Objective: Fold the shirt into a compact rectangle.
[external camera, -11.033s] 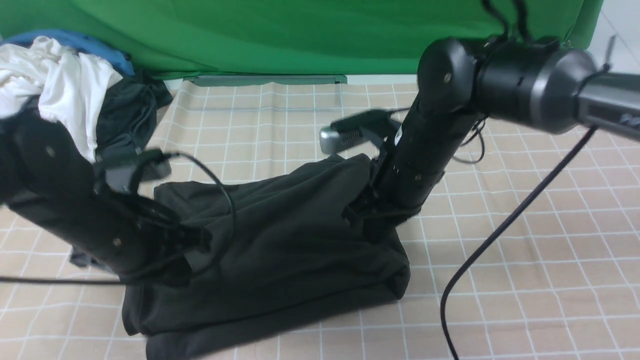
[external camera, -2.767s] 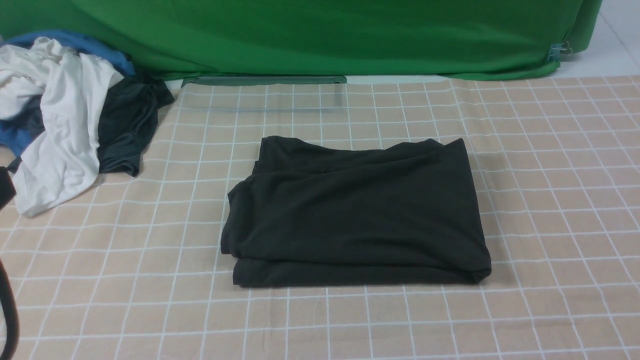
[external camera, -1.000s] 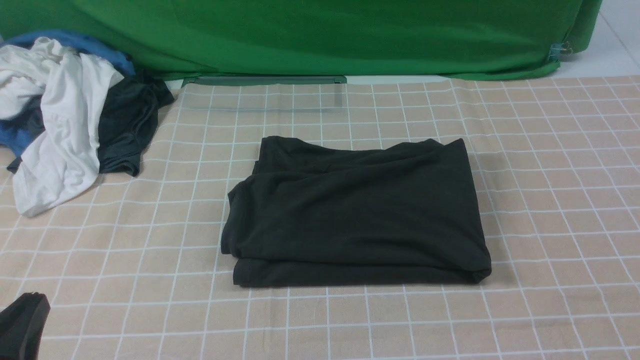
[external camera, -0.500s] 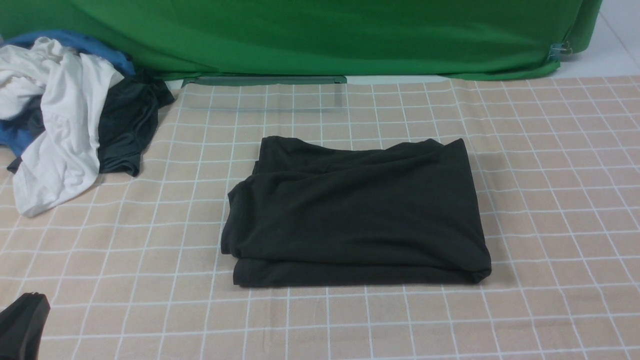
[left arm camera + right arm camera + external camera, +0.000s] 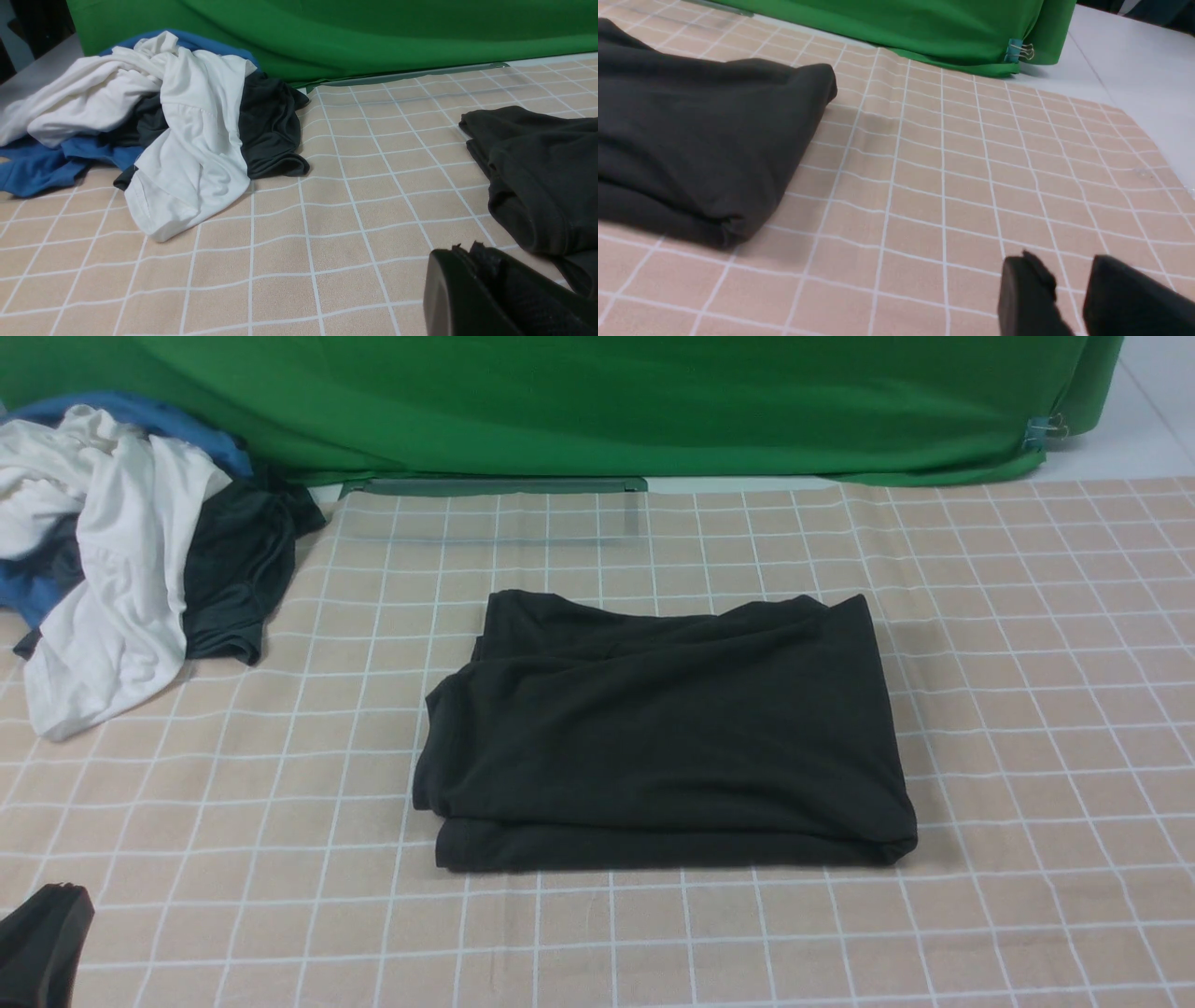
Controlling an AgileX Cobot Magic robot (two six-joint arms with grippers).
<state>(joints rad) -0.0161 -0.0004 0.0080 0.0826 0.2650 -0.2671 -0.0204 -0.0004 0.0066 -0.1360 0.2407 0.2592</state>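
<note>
1. On the checked cloth [image 5: 1027, 709], mid-table: shirt [image 5: 667, 733], folded into a rectangle.
2. Left gripper [image 5: 472, 261]: closed, empty, well away from the shirt's left edge, not touching.
3. Right gripper [image 5: 1069, 289]: partly open, empty, well apart from the shirt.

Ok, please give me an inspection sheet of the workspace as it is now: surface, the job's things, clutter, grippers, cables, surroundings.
Surface: beige checked cloth with white grid lines covers the table; it lies flat with faint creases.
Job's things: black shirt lies folded in a rough rectangle at the middle, layers stacked, far edge a little uneven.
Clutter: pile of clothes at the far left: white, blue and dark grey garments, apart from the shirt.
Grippers: left gripper shut, empty, raised, well away from the shirt's left edge; right gripper with jaws a little apart, holding nothing, off to the shirt's right.
Cables: nothing seen.
Surroundings: green backdrop behind the table, held by a binder clip at the far right.
</note>
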